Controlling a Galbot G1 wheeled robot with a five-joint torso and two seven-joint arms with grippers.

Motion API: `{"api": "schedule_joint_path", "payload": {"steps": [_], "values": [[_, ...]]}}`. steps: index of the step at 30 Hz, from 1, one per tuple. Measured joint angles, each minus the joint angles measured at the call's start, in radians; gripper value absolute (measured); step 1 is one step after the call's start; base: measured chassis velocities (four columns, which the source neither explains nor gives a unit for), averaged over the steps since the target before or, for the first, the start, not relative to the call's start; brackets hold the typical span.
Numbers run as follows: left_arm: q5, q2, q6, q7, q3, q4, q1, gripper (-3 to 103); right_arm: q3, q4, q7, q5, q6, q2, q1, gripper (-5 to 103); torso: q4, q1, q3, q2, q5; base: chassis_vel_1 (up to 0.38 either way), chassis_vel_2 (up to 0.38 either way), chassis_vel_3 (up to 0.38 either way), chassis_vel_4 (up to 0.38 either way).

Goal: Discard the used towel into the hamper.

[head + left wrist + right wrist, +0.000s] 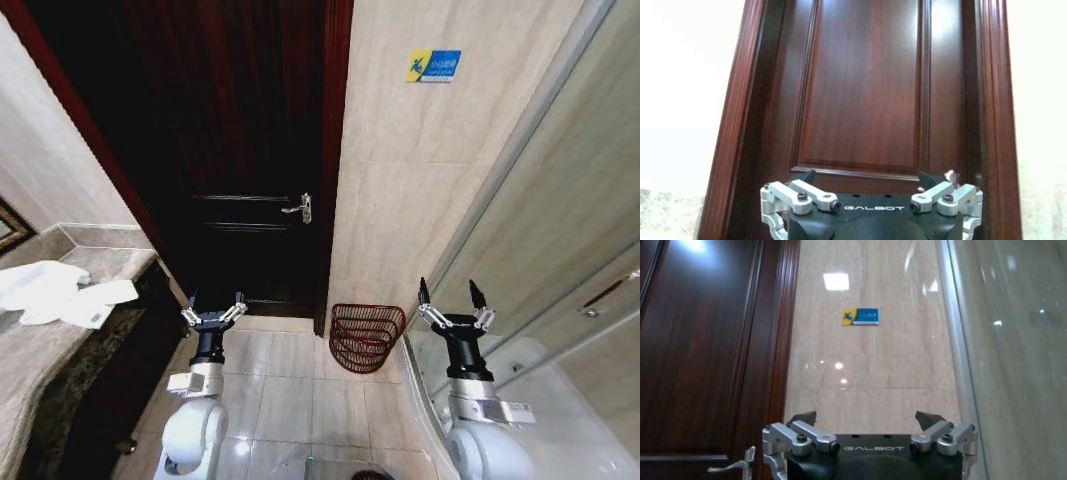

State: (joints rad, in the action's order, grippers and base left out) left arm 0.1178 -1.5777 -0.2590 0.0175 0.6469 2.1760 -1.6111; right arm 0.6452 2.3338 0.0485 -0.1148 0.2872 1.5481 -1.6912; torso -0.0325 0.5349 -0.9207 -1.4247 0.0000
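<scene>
A crumpled white towel (pixel 55 292) lies on the stone counter (pixel 30 360) at the far left. The hamper (pixel 364 336), a dark reddish-brown wire basket, stands on the floor against the beige wall, just right of the door. My left gripper (pixel 213 309) is raised in front of the dark door, open and holding nothing, well right of the towel. My right gripper (pixel 452 299) is open and holding nothing too, up beside the glass panel, right of and above the hamper. The wrist views show the left gripper (pixel 867 176) facing the door and the right gripper (pixel 866 416) facing the wall.
A dark wooden door (pixel 250 150) with a metal handle (pixel 299 208) stands straight ahead. A glass shower partition (pixel 560 240) runs along the right. A blue and yellow sign (pixel 433 66) hangs on the beige wall. Light floor tiles (pixel 290 390) lie between counter and glass.
</scene>
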Motion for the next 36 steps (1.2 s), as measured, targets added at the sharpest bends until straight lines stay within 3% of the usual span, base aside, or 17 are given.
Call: {"api": "schedule_joint_path", "payload": {"steps": [15, 36], "values": [[-0.006, -0.005, 0.000, 0.012, -0.002, -0.002, 0.001, 100, -0.002, -0.017, -0.016, -0.006, 0.023, -0.010, 0.009, 100, -0.0002, 0.000, 0.000, 0.000, -0.0003, 0.176, 0.159, -0.153, -0.160], [-0.017, -0.019, 0.000, 0.004, -0.002, -0.008, -0.008, 100, -0.014, -0.026, 0.018, -0.008, 0.002, -0.005, 0.030, 100, 0.0000, 0.000, 0.000, 0.000, 0.0001, -0.012, -0.011, 0.010, 0.003]]}}
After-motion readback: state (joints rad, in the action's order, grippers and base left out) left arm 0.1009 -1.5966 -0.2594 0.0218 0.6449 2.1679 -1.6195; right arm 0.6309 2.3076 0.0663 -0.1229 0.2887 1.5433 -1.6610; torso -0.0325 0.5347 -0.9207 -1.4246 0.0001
